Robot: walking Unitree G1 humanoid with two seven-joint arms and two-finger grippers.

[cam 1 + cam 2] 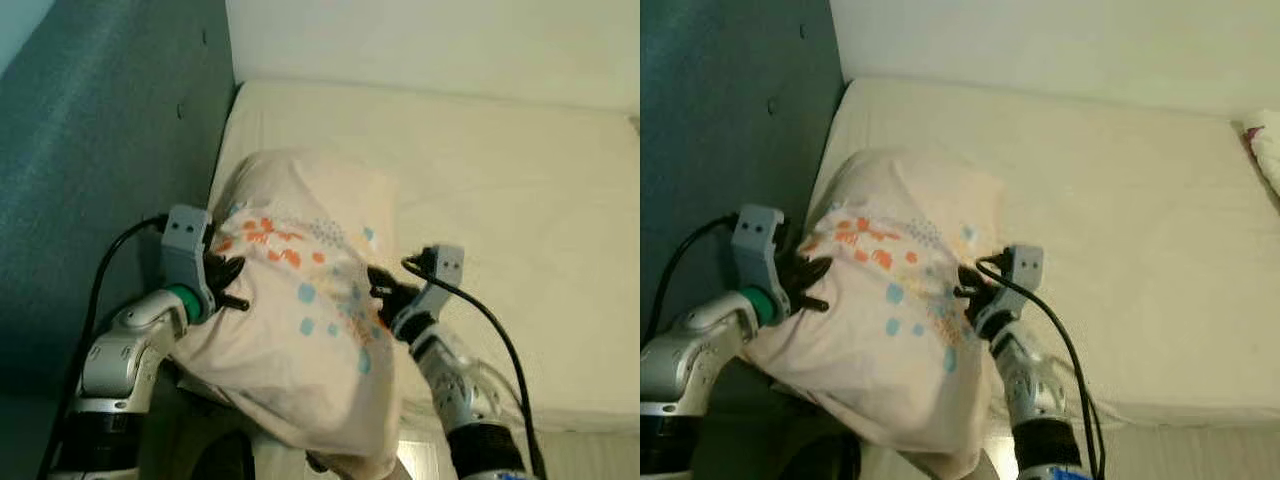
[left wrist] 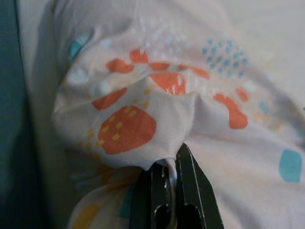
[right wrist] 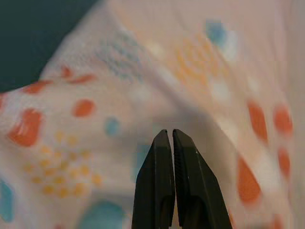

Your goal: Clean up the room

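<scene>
A cream pillow (image 1: 300,300) printed with orange and blue spots lies on the near left corner of the bed (image 1: 500,190) and hangs over its front edge. My left gripper (image 1: 228,285) is at the pillow's left side. In the left wrist view the left gripper (image 2: 170,161) is shut on a pinched fold of the pillow (image 2: 143,95) cover. My right gripper (image 1: 383,288) is against the pillow's right side. In the right wrist view the right gripper (image 3: 169,133) is shut, and the spotted fabric (image 3: 119,95) lies just past its tips with no fold seen between them.
A dark teal wall (image 1: 100,150) runs along the bed's left side, close to my left arm. A pale wall stands behind the bed. A white and pink item (image 1: 1265,150) lies at the bed's far right edge. Black cables trail from both wrists.
</scene>
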